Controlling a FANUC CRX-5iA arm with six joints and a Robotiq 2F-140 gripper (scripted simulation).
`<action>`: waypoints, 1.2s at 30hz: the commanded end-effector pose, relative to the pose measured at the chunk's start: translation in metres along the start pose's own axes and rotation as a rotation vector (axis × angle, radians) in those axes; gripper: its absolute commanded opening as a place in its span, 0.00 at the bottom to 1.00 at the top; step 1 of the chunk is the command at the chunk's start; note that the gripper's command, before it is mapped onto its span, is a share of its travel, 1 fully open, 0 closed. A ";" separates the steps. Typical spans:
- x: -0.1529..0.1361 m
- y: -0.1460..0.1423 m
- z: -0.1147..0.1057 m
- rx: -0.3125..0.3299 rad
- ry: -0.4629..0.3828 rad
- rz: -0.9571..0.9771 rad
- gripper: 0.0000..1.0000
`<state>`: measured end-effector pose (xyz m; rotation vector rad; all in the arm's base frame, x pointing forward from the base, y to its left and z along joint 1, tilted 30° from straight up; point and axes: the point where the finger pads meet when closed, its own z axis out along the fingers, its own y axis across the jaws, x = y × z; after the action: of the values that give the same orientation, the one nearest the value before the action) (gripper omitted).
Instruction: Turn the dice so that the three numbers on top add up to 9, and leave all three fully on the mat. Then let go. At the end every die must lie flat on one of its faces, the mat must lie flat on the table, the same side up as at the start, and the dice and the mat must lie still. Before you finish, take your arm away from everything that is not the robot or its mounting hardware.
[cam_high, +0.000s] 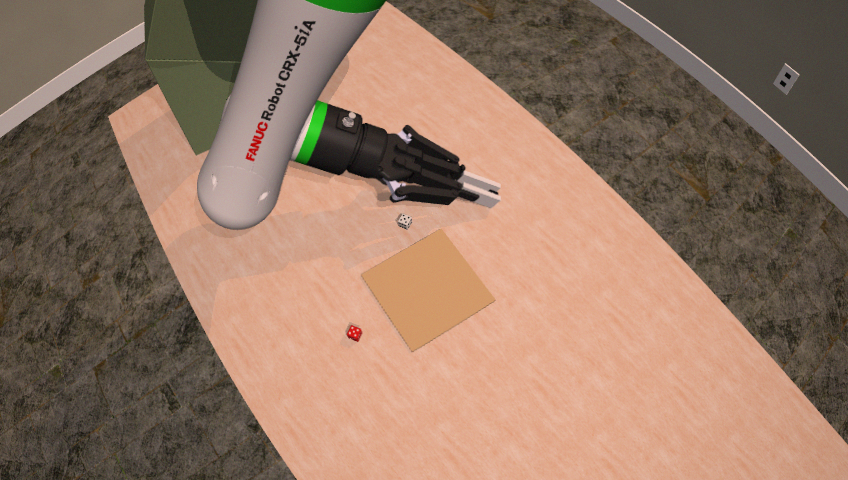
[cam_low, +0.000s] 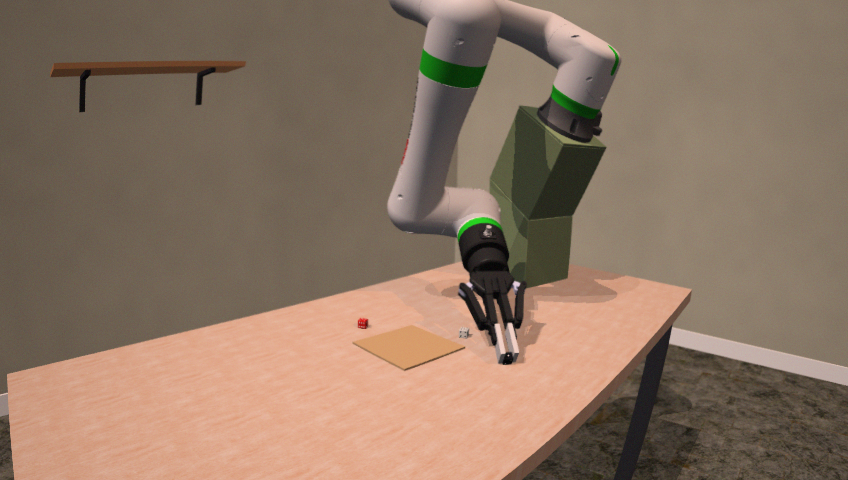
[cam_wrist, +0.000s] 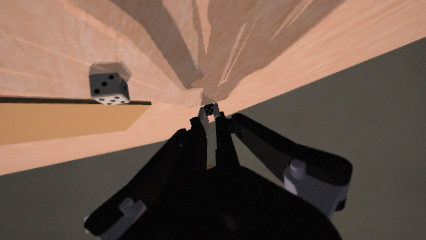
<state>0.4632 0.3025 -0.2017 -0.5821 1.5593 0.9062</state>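
My gripper (cam_high: 491, 192) (cam_low: 507, 355) (cam_wrist: 210, 112) is tilted low over the table and shut on a black die (cam_low: 507, 358) (cam_wrist: 209, 109), held at the fingertips. I cannot tell whether that die touches the table; its top number is unclear. A white die (cam_high: 404, 221) (cam_low: 463, 333) (cam_wrist: 109, 89) lies on the table beside the gripper, off the mat; its top appears to show five. A red die (cam_high: 354, 332) (cam_low: 362, 322) lies on the table beyond the mat's other side, top apparently five. The tan mat (cam_high: 428, 291) (cam_low: 408, 347) (cam_wrist: 60, 122) lies flat with no die on it.
The wooden table (cam_high: 571, 333) (cam_low: 238, 404) carries the green robot pedestal (cam_high: 190, 101) (cam_low: 547, 249) at its far end. The table's long edge runs past the gripper's side away from the mat. A shelf (cam_low: 148, 67) hangs on the wall.
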 end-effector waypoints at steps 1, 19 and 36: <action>0.000 0.000 0.000 0.000 0.000 0.000 0.09; 0.000 0.000 0.000 0.000 0.000 0.000 0.19; 0.000 0.000 0.000 0.000 0.000 0.000 0.19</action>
<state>0.4632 0.3025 -0.2017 -0.5821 1.5593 0.9062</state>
